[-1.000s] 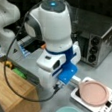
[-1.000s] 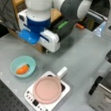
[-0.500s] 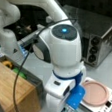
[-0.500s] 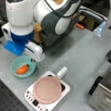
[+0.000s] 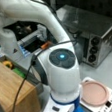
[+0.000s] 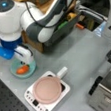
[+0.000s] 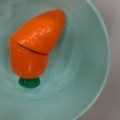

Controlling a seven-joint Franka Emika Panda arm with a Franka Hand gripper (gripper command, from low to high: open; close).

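Toy carrot (image 7: 35, 46) lying in the teal bowl (image 7: 87, 75), left of centre in the wrist view; long axis diagonal, tip upper right, green stem lower left. Gripper (image 6: 24, 59) directly above the bowl; finger spacing cannot be told.

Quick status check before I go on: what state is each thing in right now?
gripper: right above the bowl, finger spacing cannot be told
carrot: lying in the bowl, whole, not gripped
bowl: upright on the table
pan: sitting on the cooker, empty
cooker: flat on the table

Opposed front views; wrist close overhead.
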